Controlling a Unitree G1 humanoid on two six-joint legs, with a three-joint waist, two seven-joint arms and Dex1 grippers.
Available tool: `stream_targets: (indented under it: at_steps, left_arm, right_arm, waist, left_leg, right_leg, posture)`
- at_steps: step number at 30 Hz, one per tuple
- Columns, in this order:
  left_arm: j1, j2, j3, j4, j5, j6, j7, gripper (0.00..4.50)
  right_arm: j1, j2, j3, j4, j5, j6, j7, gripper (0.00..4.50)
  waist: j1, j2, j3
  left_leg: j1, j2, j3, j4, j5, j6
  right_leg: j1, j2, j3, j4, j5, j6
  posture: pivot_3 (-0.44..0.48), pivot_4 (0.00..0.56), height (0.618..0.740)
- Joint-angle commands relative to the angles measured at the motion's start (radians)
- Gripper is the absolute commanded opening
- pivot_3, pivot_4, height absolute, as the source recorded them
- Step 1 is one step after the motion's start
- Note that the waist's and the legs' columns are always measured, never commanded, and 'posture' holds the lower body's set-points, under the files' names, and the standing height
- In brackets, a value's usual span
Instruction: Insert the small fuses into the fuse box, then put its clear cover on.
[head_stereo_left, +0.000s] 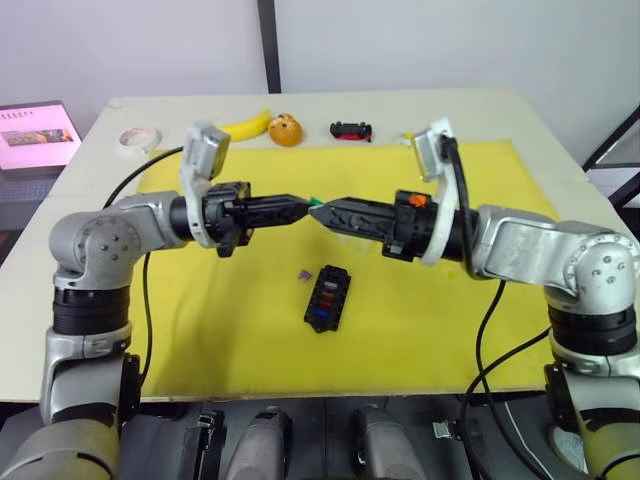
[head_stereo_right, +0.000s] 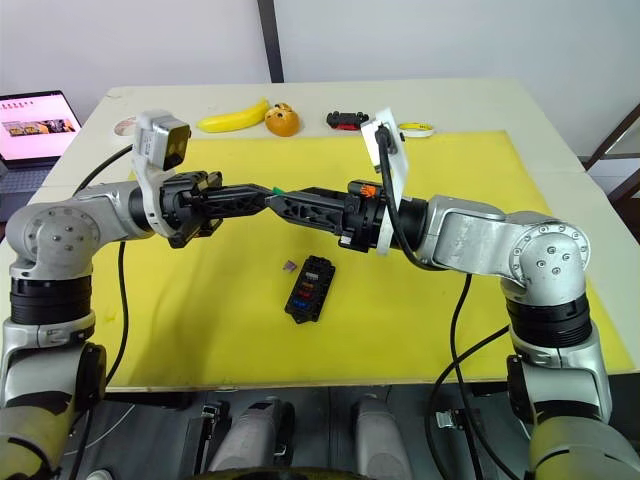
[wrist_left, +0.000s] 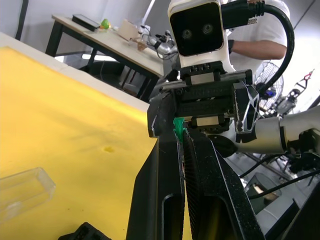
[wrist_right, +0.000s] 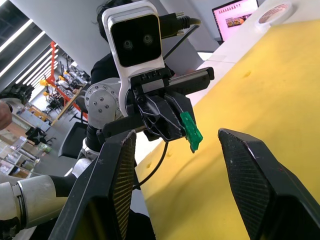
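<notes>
My left gripper (head_stereo_left: 310, 203) is shut on a small green fuse (wrist_right: 191, 131), held up in the air above the yellow mat (head_stereo_left: 200, 330). My right gripper (wrist_right: 175, 134) faces it tip to tip, open, with its fingers standing on either side of the green fuse and apart from it. Below them the black fuse box (head_stereo_left: 327, 298) lies on the mat with red and blue fuses in its slots. A purple fuse (head_stereo_left: 303, 273) lies loose just left of the box. The clear cover (wrist_left: 25, 192) rests on the mat near a corner of the box (wrist_left: 82, 232).
Along the table's far edge lie a tape roll (head_stereo_left: 138, 137), a banana (head_stereo_left: 247, 124), an orange object (head_stereo_left: 285, 128) and a black-and-red toy car (head_stereo_left: 351, 129). A laptop (head_stereo_left: 35, 135) stands off the table's left. A person (wrist_left: 255, 45) stands on each side of the table.
</notes>
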Motion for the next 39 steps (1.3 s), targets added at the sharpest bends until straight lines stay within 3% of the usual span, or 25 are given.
stream_targets:
  at_steps: [1, 16, 19, 23, 35, 39]
  left_arm:
    - [-0.015, 0.013, 0.012, -0.012, -0.011, -0.018, -0.008, 0.0]
    - [-0.011, 0.014, 0.004, -0.018, -0.01, -0.016, -0.006, 0.0]
    - [-0.012, 0.011, 0.005, -0.02, -0.012, -0.015, -0.002, 0.0]
    - [-0.012, 0.008, 0.004, -0.024, -0.015, -0.014, 0.004, 0.0]
    - [0.004, 0.037, -0.017, -0.039, 0.01, -0.024, -0.005, 0.0]
    - [0.01, 0.131, -0.075, -0.035, 0.072, -0.062, -0.102, 1.49]
  right_arm:
    - [-0.006, -0.012, -0.012, -0.031, 0.018, -0.025, 0.001, 2.77]
    - [-0.016, -0.021, -0.01, -0.021, 0.019, -0.04, 0.009, 2.77]
    - [-0.017, -0.021, -0.008, -0.022, 0.017, -0.04, 0.01, 1.92]
    - [-0.019, -0.02, -0.006, -0.021, 0.015, -0.04, 0.013, 0.03]
    - [-0.03, -0.044, -0.003, -0.035, -0.012, -0.019, 0.035, 0.03]
    - [-0.056, -0.141, 0.035, -0.135, -0.291, 0.044, 0.216, 0.0]
  waist:
    - [0.0, 0.0, 0.0]
    - [0.0, 0.0, 0.0]
    - [0.0, 0.0, 0.0]
    - [0.001, 0.0, 0.0]
    - [0.001, 0.0, 0.0]
    - [0.0, 0.001, 0.001]
  left_leg:
    - [0.0, 0.0, 0.0, 0.0, 0.0, 0.0]
    - [0.0, 0.0, 0.0, 0.0, 0.0, 0.0]
    - [0.0, 0.0, 0.0, 0.0, 0.0, 0.0]
    - [0.0, 0.0, 0.0, 0.0, 0.0, 0.0]
    - [0.0, 0.0, 0.0, 0.0, 0.0, 0.0]
    - [0.0, 0.0, 0.0, -0.001, 0.0, 0.0]
  right_leg:
    - [0.0, 0.0, 0.0, 0.0, 0.0, 0.0]
    - [0.0, 0.0, 0.0, 0.0, 0.0, 0.0]
    - [0.0, 0.0, 0.0, 0.0, 0.0, 0.0]
    - [0.0, 0.0, 0.0, 0.0, 0.0, 0.0]
    - [0.0, 0.001, 0.0, -0.001, 0.0, 0.0]
    - [0.0, 0.001, 0.0, -0.002, 0.0, 0.0]
  posture:
    - [0.0, 0.15, 0.74]
    - [0.0, 0.15, 0.74]
    - [0.0, 0.15, 0.74]
    - [0.0, 0.15, 0.74]
    - [0.0, 0.15, 0.74]
    - [0.0, 0.15, 0.74]
